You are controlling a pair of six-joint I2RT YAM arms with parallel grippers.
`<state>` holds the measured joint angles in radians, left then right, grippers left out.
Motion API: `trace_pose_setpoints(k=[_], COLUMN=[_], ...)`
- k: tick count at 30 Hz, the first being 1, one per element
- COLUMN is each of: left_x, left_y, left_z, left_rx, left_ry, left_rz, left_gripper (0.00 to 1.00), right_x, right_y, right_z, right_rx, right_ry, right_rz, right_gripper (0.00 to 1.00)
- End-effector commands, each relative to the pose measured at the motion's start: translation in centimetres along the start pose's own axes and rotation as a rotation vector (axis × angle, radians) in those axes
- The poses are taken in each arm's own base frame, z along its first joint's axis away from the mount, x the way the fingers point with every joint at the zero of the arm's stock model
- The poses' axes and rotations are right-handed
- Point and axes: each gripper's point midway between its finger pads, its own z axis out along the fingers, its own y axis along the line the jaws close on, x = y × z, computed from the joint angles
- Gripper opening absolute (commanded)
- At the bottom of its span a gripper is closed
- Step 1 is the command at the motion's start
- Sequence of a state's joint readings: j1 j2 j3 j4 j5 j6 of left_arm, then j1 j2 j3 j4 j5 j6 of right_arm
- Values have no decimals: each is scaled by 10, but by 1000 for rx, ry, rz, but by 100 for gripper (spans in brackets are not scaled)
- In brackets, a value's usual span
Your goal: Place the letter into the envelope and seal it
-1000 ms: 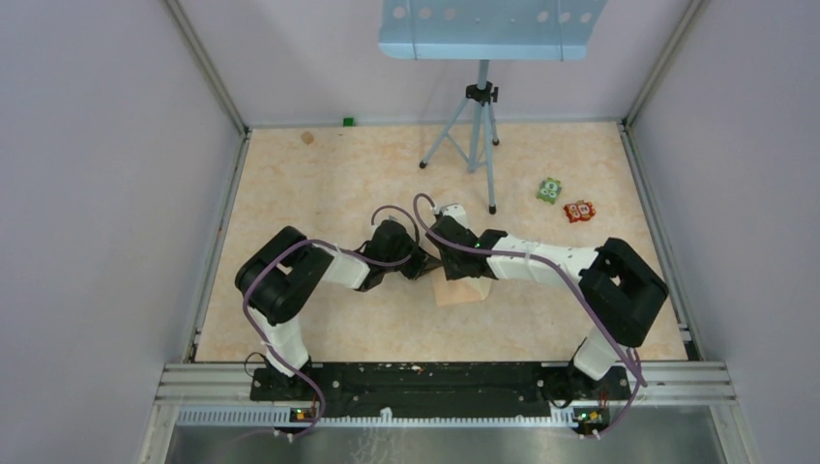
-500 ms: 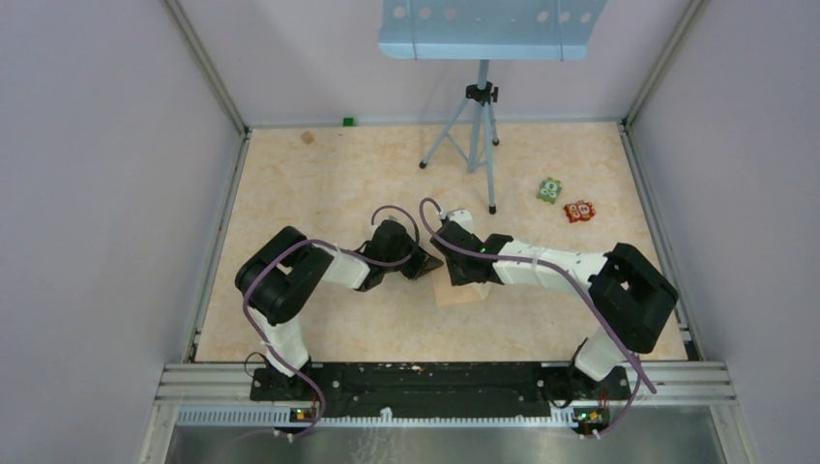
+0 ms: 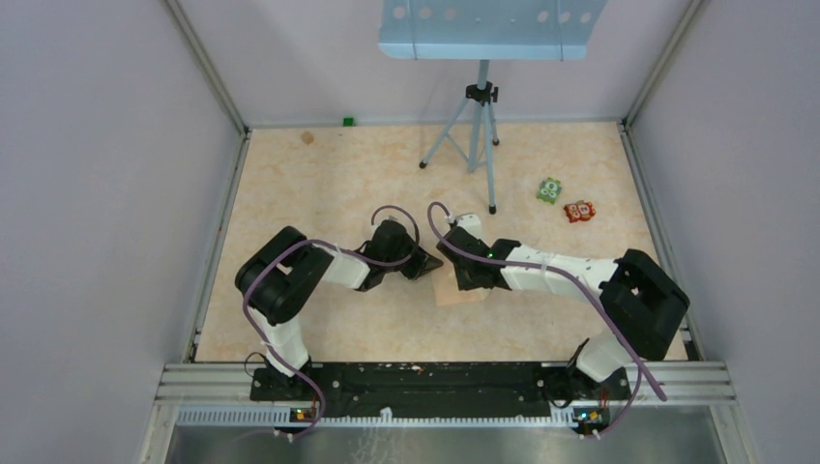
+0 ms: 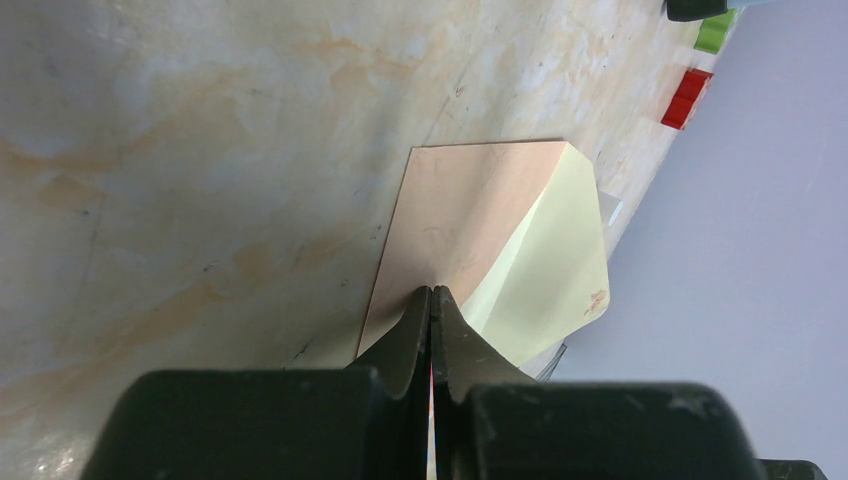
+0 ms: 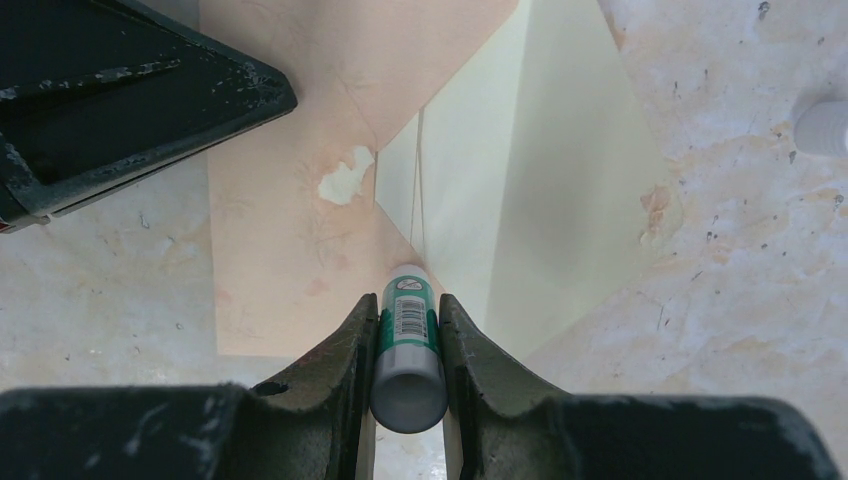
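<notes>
The pinkish-tan envelope lies flat on the table between both grippers, its flap open. In the right wrist view its body has a pale spot, and the pale flap lining spreads to the right. A pale strip at the mouth may be the letter; I cannot tell. My right gripper is shut on a green-and-white glue stick, whose tip touches the envelope near the mouth. My left gripper is shut, its tips resting on the envelope.
A music stand stands at the back centre. A green toy and a red toy lie at the right. A small green block sits by the back wall. A white cap lies right of the flap.
My right arm has swung its elbow to the right, and its gripper with the glue stick has shifted slightly right over the envelope. The left arm has not moved.
</notes>
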<state>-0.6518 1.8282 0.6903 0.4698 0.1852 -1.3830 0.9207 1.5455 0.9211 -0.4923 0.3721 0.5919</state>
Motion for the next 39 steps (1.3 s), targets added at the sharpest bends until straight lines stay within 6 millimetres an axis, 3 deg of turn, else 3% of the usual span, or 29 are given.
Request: trace_pose_setpoints(k=[1,16,39], left_x=[-26,-25,-24], left_y=[113,114,114], left_z=[-8,-7,-5], left_rx=[-395,-396,-397], left_ry=[-152,-148,-145], left_rz=[8,9,9], left_gripper=[0,0,0], right_x=[26,-2,-15], right_y=[-24,13,35], right_z=[0,10,28], right_rx=[93,-21,-57], right_ry=[63,6,-4], right_rz=[-49,-33,-34], right_gripper=[0,0,0])
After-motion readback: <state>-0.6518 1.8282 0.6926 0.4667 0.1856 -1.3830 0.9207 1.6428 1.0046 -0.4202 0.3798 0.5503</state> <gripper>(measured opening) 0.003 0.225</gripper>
